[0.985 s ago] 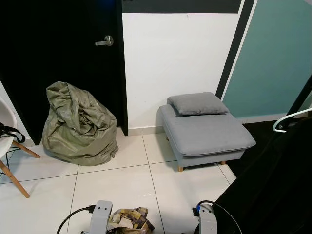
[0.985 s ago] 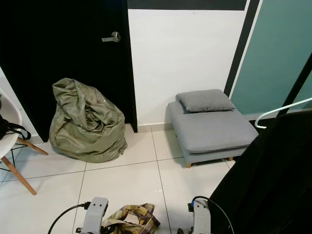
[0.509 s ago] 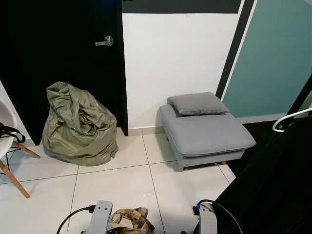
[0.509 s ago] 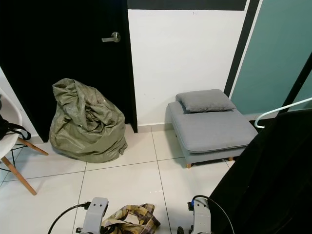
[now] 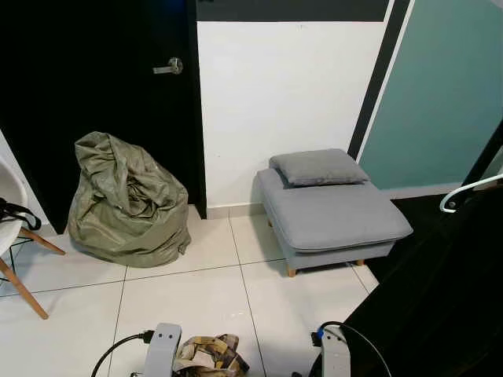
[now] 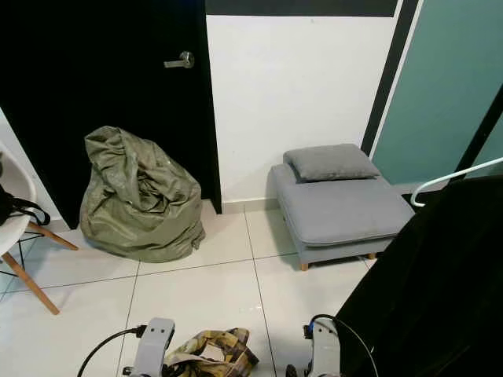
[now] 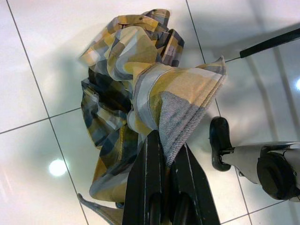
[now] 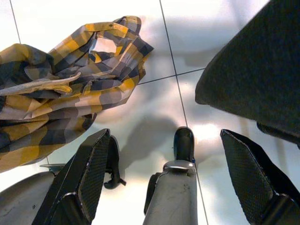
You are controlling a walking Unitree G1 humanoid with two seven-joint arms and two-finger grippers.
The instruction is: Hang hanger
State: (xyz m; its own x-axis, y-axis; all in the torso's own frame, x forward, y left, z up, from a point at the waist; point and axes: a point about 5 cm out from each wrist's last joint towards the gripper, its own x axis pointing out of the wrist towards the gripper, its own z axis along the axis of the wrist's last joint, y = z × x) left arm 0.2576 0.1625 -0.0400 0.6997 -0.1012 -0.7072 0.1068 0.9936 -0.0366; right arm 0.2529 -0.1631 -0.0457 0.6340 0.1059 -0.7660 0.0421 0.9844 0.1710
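The left claw [image 7: 166, 154] is hanging low over the white tiled floor [image 5: 189, 294], its two black fingers pressed together on a fold of a yellow, grey and dark plaid shirt [image 7: 136, 93], which is drooping in a crumpled bunch just above the tiles. The right claw [image 8: 171, 176] is hanging beside it with its fingers spread wide and nothing between them, a black garment [image 8: 253, 70] crowding in close at its side. In the head views that black garment [image 6: 432, 290] is filling the lower right corner, and a white hanger [image 5: 470, 191] is poking out from behind its upper edge at the right border, its hooked end curving toward the room. A grey footstool [image 5: 334, 216] with a grey cushion [image 5: 318, 166] on top is standing against the white wall, its front right corner sitting close to the dark cloth. To the left of it, a crumpled olive sack [image 5: 126, 200] is slumping against a black door [image 5: 94, 94] with a metal handle [image 5: 169, 67]. A white chair with wooden legs [image 5: 16, 236] is cutting in at the left edge. Between the sack, the footstool and the robot's arms, a broad stretch of tile is lying open.
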